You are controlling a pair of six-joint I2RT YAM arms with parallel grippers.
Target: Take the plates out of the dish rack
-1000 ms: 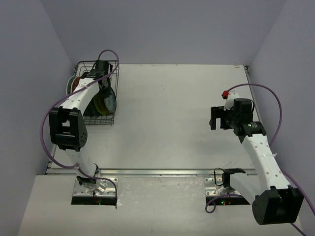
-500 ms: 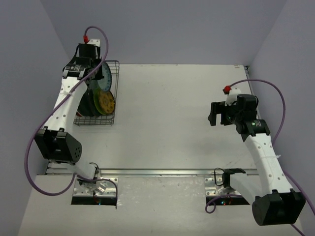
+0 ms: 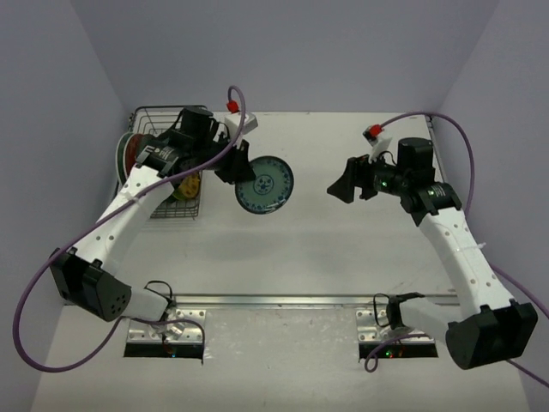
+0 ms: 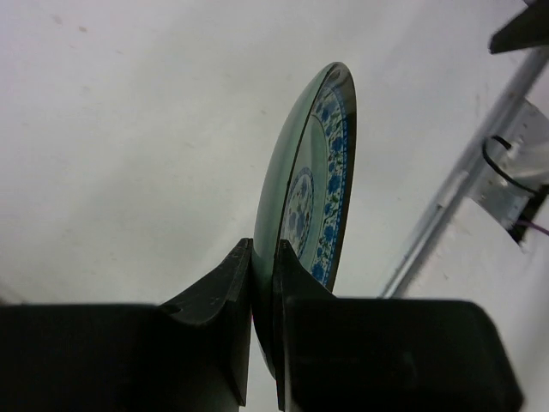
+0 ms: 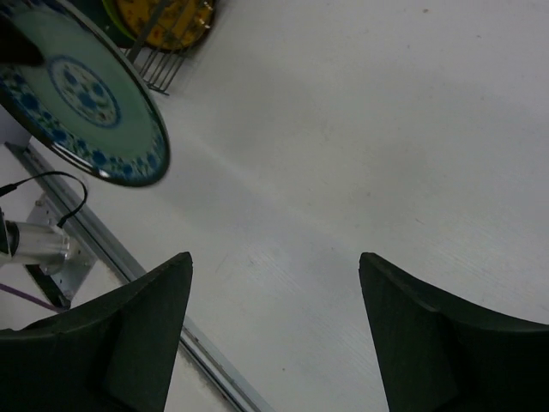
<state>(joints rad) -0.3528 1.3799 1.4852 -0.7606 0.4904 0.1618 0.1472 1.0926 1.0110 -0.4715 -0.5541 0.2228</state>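
Note:
My left gripper (image 3: 233, 170) is shut on the rim of a bluish-teal plate (image 3: 264, 185) with a blue flower border and holds it in the air to the right of the dish rack (image 3: 163, 184). In the left wrist view the plate (image 4: 313, 184) stands edge-on between my fingers (image 4: 232, 283). The black wire rack at the back left holds a yellow patterned plate (image 3: 189, 184) and a red plate (image 3: 130, 153). My right gripper (image 3: 341, 187) is open and empty, facing the teal plate from the right, apart from it. The right wrist view shows the teal plate (image 5: 81, 99) and the yellow plate (image 5: 163, 21).
The metal rail (image 3: 283, 300) runs along the table's near edge, with the arm bases below it. Purple cables loop from both arms. Walls close in the table at the left, back and right.
My left gripper has lifted the teal plate out of the rack and carried it right, towards the table's middle. My right gripper has swung left and towards the plate.

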